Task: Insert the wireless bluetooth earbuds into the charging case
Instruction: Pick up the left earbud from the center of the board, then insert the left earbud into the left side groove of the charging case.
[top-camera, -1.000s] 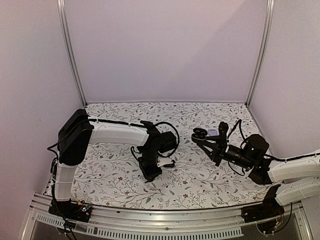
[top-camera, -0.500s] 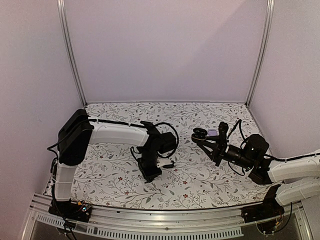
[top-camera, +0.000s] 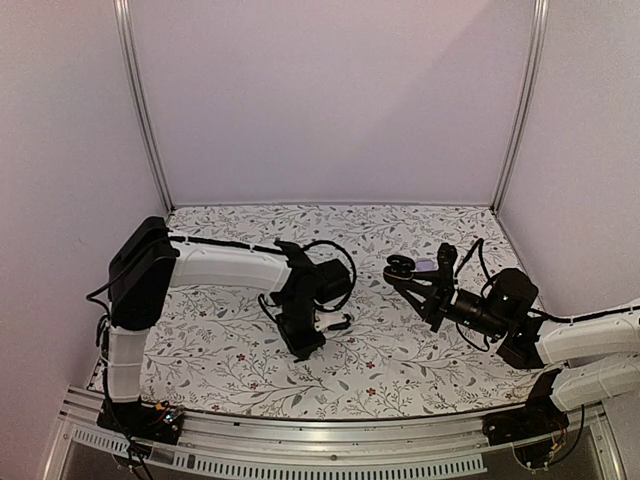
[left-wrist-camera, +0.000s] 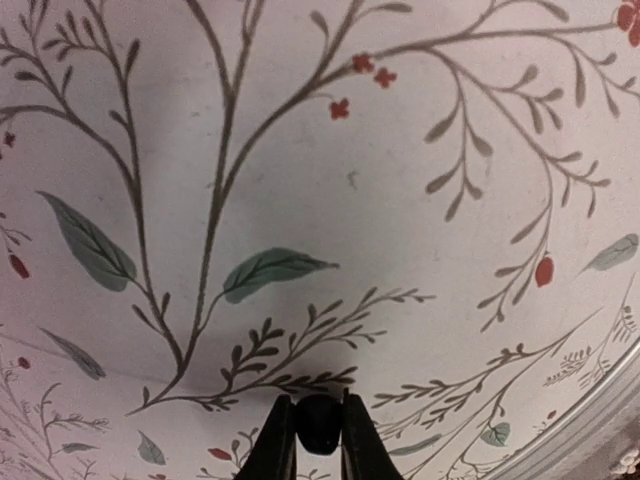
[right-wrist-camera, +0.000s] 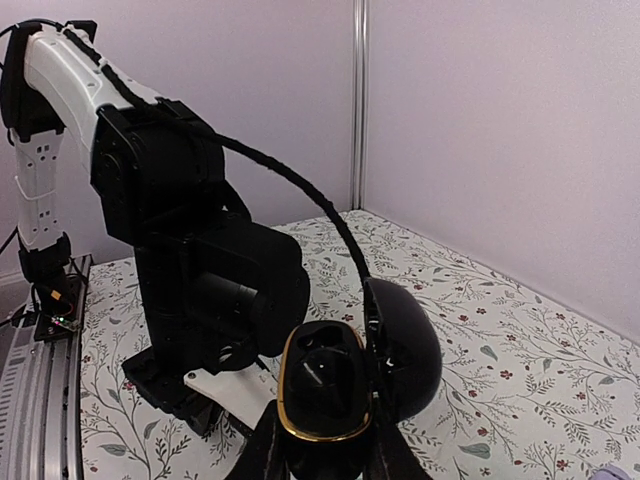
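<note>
Black left pincer (left-wrist-camera: 316, 406) points down, gripping earbud (left-wrist-camera: 319, 432).

right gripper (top-camera: 408, 277) holds what seems the charging case (top-camera: 399, 265) above the patterned cloth (top-camera: 400, 365).

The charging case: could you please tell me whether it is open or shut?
Open: the charging case has its lid swung aside, showing the gold-rimmed inside.

Open blk case (right-wrist-camera: 325, 385); blk earbud (left-wrist-camera: 320, 424) pinched
</note>
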